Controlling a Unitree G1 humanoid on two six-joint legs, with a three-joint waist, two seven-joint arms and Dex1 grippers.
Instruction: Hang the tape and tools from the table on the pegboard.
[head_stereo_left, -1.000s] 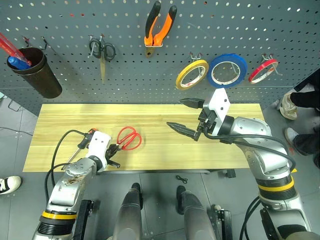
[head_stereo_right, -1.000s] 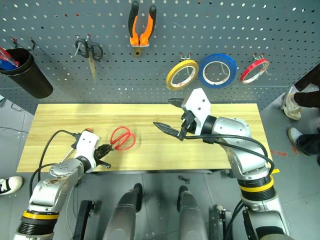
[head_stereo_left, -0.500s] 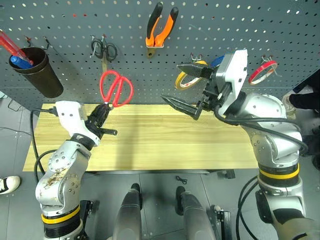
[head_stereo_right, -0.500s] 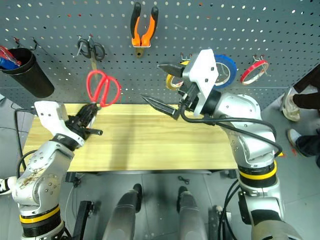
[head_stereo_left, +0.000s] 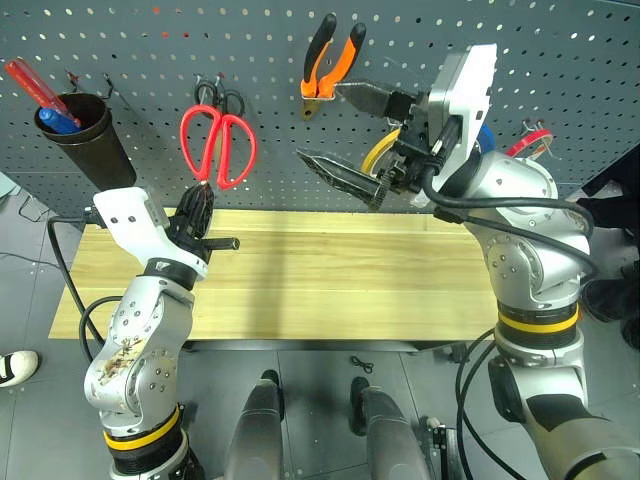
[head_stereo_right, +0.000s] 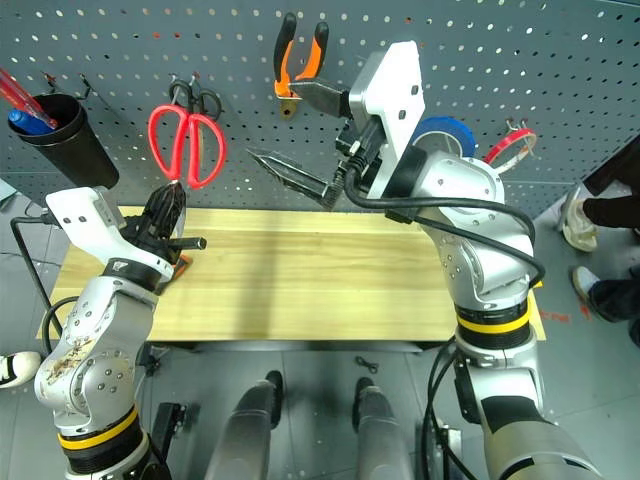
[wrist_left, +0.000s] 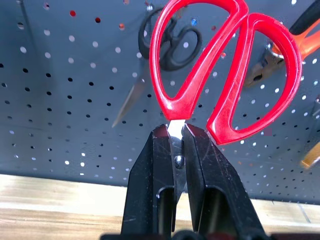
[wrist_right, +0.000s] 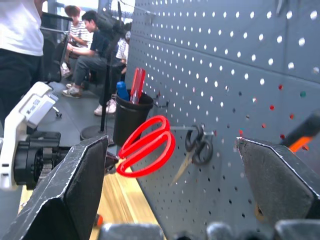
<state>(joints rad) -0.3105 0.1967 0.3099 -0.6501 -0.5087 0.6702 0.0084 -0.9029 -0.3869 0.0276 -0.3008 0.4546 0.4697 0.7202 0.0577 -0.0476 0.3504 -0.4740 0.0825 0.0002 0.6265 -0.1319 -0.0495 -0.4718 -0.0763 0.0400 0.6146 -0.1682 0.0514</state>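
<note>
Left gripper (head_stereo_left: 197, 212) is clamped on the blades of the red-handled scissors (head_stereo_left: 218, 145), so you are holding them handles-up in front of the dark blue-grey perforated metal pegboard (head_stereo_left: 150, 40), just beside the small black scissors (head_stereo_left: 215, 97) that already hang from a hook. In the left wrist view the black fingers (wrist_left: 152, 165) pinch the steel blade on both sides, and the red loops sit close to the black pair; whether a loop has caught a hook yet, you cannot tell.

Your right gripper (head_stereo_left: 350, 135) stands wide open and empty, raised in front of the board near the pliers with orange-and-black handles (head_stereo_left: 328, 55), which hang in a holder high on the board. Behind that arm the yellow-tan ring of tape (head_stereo_left: 380, 152) is on its hook, partly hidden, next to the larger blue roll (head_stereo_right: 440, 135) and the thin red roll (head_stereo_left: 530, 140).

By the look of it, you are well along: tape and pliers are up, the scissors are at the board but not released. On the long light yellow wood-grain table (head_stereo_left: 330, 290), a bit of orange shows by the left edge, behind your left arm (head_stereo_right: 178, 262); that may be the slim screwdriver, probably the last item.
</note>
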